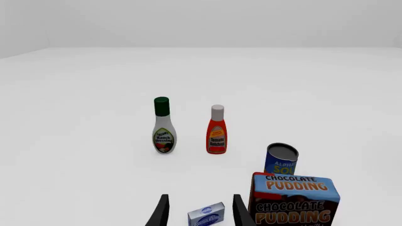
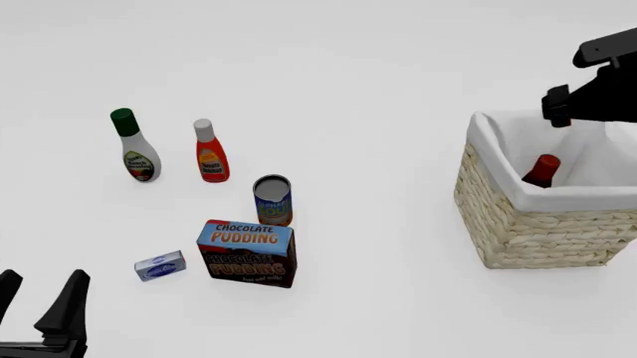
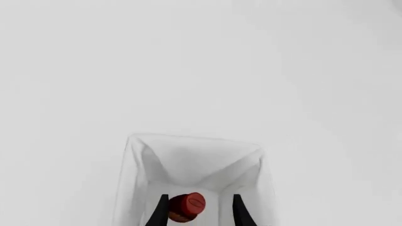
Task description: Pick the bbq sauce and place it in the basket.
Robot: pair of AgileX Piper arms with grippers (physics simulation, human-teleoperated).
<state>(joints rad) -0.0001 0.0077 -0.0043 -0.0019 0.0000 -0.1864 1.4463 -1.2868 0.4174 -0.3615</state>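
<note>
The bbq sauce, a dark reddish-brown bottle with a red cap, stands inside the basket at the right, against its white cloth lining. My right gripper hangs above the basket's far rim, open and holding nothing. In the right wrist view its fingers are spread, with the red cap below and between them and the lining beyond. My left gripper is open and empty at the near left corner, far from the basket.
A white bottle with a green cap and an orange-red bottle with a white cap stand at the left. A blue can, a chocolate pudding box and a small blue-white box lie nearer, in front of the left gripper.
</note>
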